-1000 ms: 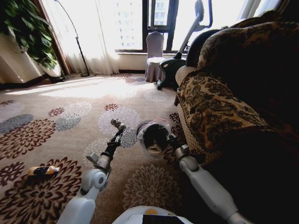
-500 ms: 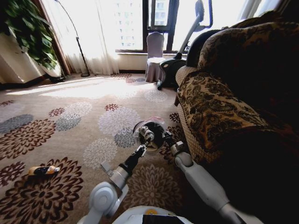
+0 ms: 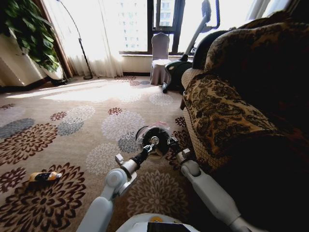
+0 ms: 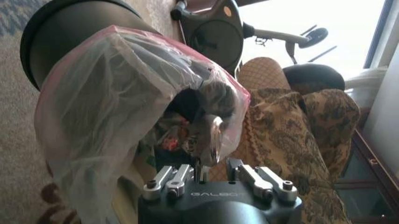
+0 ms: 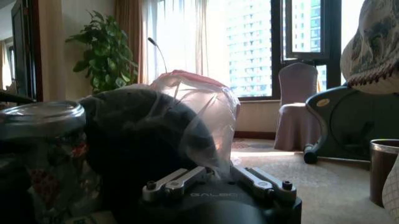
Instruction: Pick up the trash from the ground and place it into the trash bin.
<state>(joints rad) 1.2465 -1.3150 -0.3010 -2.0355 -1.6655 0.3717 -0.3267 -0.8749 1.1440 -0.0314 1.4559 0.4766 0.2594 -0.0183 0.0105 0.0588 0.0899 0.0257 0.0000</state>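
trash bin (image 3: pixel 157 137) mouth touching left pincer (image 3: pixel 153 141)

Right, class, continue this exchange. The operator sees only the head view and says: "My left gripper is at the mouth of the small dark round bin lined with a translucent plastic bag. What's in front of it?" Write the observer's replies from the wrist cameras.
Observer: In the left wrist view, a shiny clear round item sits just ahead of the left gripper, at the pink-edged rim of the translucent plastic bag on the small dark round bin.
Operator: And my right gripper?
Observer: The right wrist view puts the right gripper close against the bin's dark wall.
Operator: Anything else nearby?
Observer: A second round container stands on the carpet beside the exercise bike.
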